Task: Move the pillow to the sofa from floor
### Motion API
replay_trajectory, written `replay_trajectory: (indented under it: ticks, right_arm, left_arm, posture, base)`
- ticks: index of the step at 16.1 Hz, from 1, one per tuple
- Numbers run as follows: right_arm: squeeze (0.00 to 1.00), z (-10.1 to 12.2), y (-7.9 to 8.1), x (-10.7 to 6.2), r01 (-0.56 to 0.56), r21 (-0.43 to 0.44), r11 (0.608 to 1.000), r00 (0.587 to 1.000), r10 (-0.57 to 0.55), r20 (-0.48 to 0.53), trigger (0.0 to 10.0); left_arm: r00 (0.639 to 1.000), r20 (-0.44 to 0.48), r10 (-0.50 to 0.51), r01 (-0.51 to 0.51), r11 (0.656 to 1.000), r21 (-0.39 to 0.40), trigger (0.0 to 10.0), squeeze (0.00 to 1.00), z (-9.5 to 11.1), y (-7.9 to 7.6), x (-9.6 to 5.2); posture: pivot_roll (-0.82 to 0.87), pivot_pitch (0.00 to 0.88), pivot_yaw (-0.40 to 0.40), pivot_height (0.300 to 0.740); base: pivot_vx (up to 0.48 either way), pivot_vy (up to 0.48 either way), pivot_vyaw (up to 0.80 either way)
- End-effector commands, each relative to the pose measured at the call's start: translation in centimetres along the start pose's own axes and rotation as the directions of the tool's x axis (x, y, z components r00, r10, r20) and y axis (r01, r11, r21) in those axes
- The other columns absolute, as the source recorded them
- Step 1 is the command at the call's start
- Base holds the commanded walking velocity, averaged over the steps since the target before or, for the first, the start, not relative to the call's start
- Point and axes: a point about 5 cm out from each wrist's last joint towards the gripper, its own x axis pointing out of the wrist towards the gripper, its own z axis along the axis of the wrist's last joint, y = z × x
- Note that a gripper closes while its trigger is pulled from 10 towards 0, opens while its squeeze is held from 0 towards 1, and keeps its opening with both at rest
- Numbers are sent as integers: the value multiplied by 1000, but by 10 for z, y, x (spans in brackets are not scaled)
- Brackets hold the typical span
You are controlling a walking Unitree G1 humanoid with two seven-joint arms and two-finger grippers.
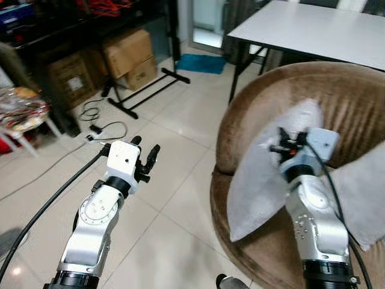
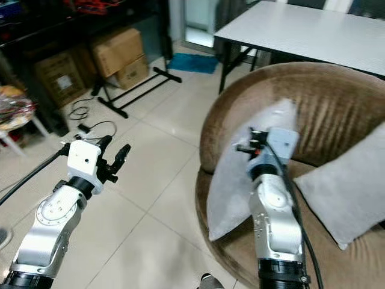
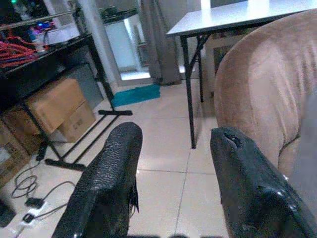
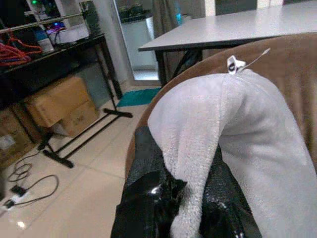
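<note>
The right gripper [image 1: 287, 146] is clenched on the edge of a grey pillow [image 1: 264, 174], which stands tilted on the seat of the round brown sofa [image 1: 258, 102], leaning against its backrest; the left gripper [image 1: 146, 155] hangs released over the tiled floor [image 1: 174, 138]; a second grey pillow [image 2: 343, 180] lies alongside; beyond stand a white table [image 1: 313, 30], cardboard boxes [image 1: 129, 57] and a teal mat [image 1: 201, 63].
</note>
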Motion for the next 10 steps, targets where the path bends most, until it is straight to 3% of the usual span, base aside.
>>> replay_trajectory:
  ticks: [1,7,10]
  right_arm:
    - [0,9,7,1,-44,17,999,998,43,35,10000]
    - [0,8,3,-1,-43,18,999,999,42,24,10000]
    - [0,7,3,-1,-38,18,999,999,37,21,10000]
  left_arm:
    - [1000,12,12,-13,1000,14,10000,0,3,4,0]
    - [999,24,-26,26,1000,-16,10000,0,4,0,-1]
    - [1000,7,-24,24,1000,-15,10000,0,2,-1,-1]
  posture:
    - [-56,0,61,740]
    - [-59,0,65,740]
    - [-61,0,71,740]
  base:
    - [0,0,-800]
    - [236,0,-800]
    - [0,0,-800]
